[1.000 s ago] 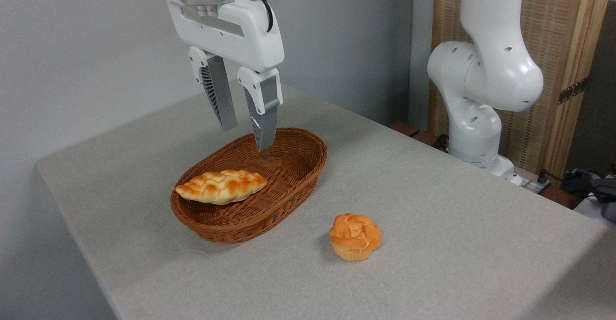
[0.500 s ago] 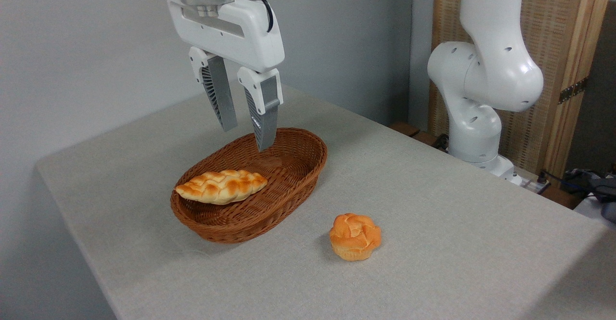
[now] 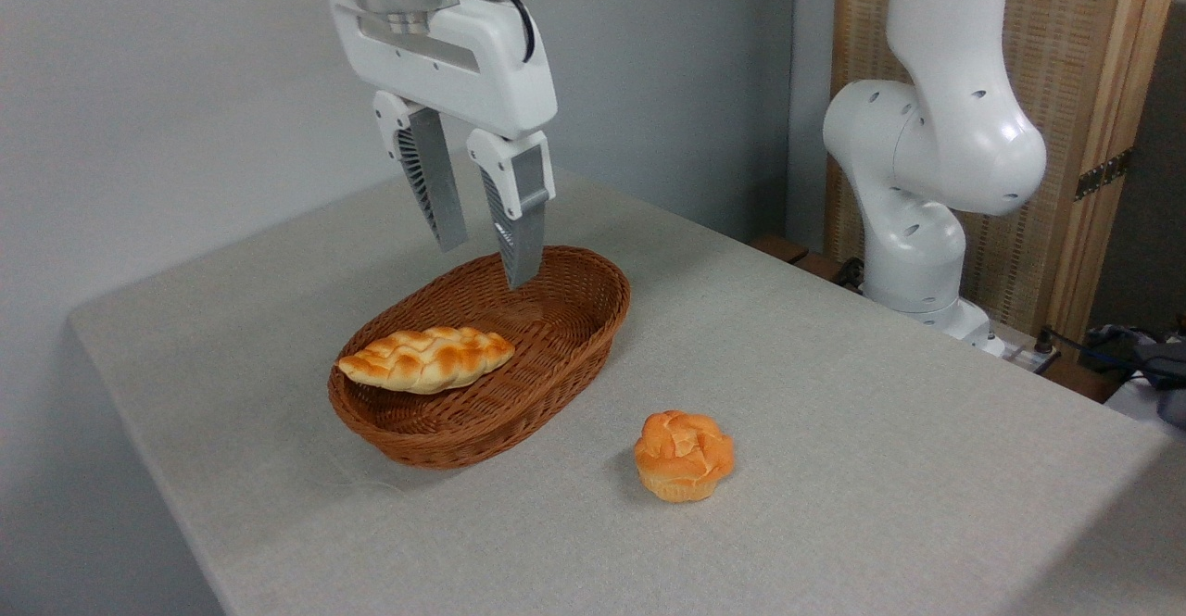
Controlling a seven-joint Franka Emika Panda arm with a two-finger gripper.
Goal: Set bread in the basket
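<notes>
Pincer [image 3: 486, 266] agape, bread [image 3: 684, 455] golden, knotted, seemingly glossy

No legible text, label, brand, number or sign anywhere in view

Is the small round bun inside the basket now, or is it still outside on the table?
Outside. The bun sits on the table, apart from the basket, which holds only the braided loaf.
</notes>
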